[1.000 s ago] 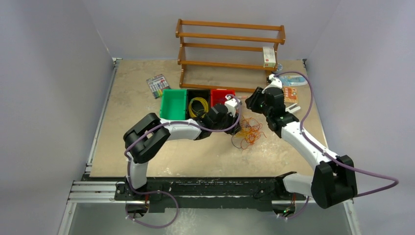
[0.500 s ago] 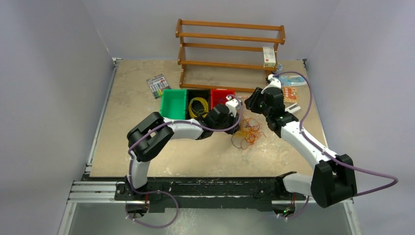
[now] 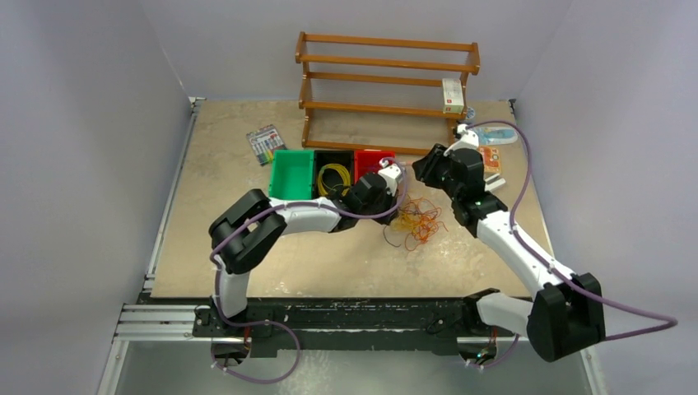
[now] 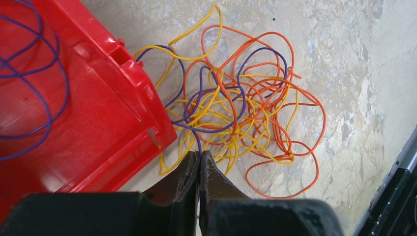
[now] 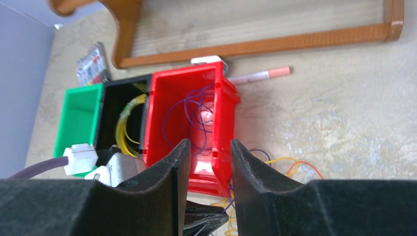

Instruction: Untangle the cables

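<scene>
Two robot arms reach over a stone-patterned bench (image 4: 354, 73). Nearest, the left gripper (image 4: 199, 156) has its jaws pressed together on a single purple strand (image 4: 195, 136) at the near edge of the cables (image 4: 246, 113). The cables lie in a loose heap of orange, yellow and purple loops on the bench, just beside the red bin (image 4: 123, 147), with a few loops touching its wall.

The strands look very fine, light and springy. A pull on one is likely to drag its neighbours along rather than slide it free. The best hold seems to be a lone loop at the heap's edge, as here, not the knotted middle, with a slow lift so that it does not slip from the jaws.

Beyond the heap, the right gripper (image 5: 209, 147) hovers to the right of the red bin with its jaws apart and nothing between them. The red bin holds purple loops. Next to it, a black bin (image 5: 123, 103) holds yellow coils, then comes a green bin (image 5: 78, 118). Farthest back stands a wooden rack (image 3: 387, 82).
</scene>
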### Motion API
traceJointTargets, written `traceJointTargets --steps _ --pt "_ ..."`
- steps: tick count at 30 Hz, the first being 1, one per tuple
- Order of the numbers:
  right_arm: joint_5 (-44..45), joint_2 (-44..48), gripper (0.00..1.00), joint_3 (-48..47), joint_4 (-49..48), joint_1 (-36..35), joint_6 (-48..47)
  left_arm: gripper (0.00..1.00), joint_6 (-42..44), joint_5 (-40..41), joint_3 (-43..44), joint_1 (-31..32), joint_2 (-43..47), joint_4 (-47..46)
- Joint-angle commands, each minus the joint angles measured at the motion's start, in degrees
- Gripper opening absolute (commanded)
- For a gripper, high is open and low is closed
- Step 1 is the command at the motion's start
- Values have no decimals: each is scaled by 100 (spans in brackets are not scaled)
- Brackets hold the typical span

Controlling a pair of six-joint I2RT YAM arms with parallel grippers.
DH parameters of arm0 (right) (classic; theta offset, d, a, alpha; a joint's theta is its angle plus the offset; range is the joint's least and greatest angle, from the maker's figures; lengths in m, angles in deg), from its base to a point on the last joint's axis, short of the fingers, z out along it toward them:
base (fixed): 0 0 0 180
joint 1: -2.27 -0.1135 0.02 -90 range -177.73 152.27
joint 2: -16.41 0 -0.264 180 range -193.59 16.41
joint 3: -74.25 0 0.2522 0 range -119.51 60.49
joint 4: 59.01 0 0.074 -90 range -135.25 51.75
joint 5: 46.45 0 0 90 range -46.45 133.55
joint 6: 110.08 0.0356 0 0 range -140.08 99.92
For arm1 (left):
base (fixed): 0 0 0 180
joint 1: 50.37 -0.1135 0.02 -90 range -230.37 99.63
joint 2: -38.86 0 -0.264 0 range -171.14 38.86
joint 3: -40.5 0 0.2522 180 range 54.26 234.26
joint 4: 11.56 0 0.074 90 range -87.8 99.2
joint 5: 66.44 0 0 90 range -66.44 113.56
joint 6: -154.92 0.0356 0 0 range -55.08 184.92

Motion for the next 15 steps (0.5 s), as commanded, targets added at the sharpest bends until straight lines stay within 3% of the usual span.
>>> traceJointTargets --steps 1,6,15 --pt "-80 532 39 212 -880 19 -127 0 260 379 328 13 750 448" --pt "-227 941 43 703 -1477 19 -248 0 440 680 299 5 1220 801" --pt "-603 1121 59 1199 -2334 9 -763 0 654 1174 887 -49 1464 1324"
